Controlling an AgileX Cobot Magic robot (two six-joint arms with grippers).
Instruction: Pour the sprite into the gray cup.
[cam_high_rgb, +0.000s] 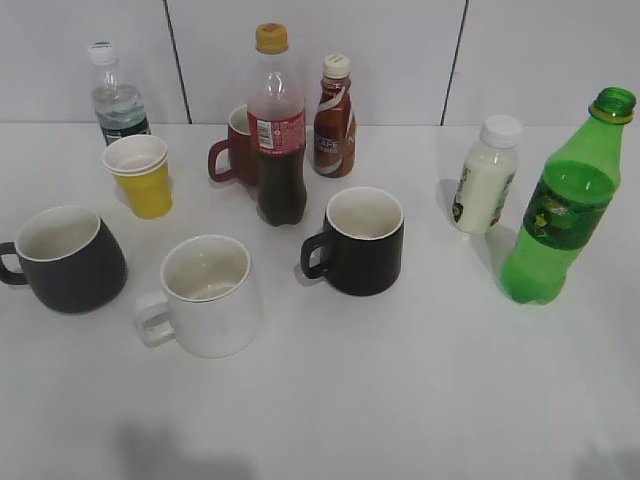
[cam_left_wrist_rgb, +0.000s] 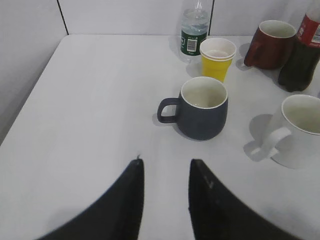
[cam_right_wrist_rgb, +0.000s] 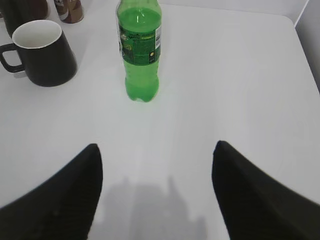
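The sprite bottle (cam_high_rgb: 560, 212), green and capped, stands upright at the right of the table; it also shows in the right wrist view (cam_right_wrist_rgb: 140, 50). The gray cup (cam_high_rgb: 65, 260), rounded with a white inside, stands at the far left, handle to the left; it also shows in the left wrist view (cam_left_wrist_rgb: 202, 107). My left gripper (cam_left_wrist_rgb: 166, 162) is open and empty, a short way in front of the gray cup. My right gripper (cam_right_wrist_rgb: 156, 147) is wide open and empty, in front of the sprite. Neither gripper shows in the exterior view.
A black mug (cam_high_rgb: 362, 240) and a white mug (cam_high_rgb: 205, 295) stand mid-table. Behind them stand a cola bottle (cam_high_rgb: 278, 130), a red mug (cam_high_rgb: 238, 148), a brown coffee bottle (cam_high_rgb: 334, 118), stacked paper cups (cam_high_rgb: 140, 175), a water bottle (cam_high_rgb: 115, 95) and a white milk bottle (cam_high_rgb: 486, 175).
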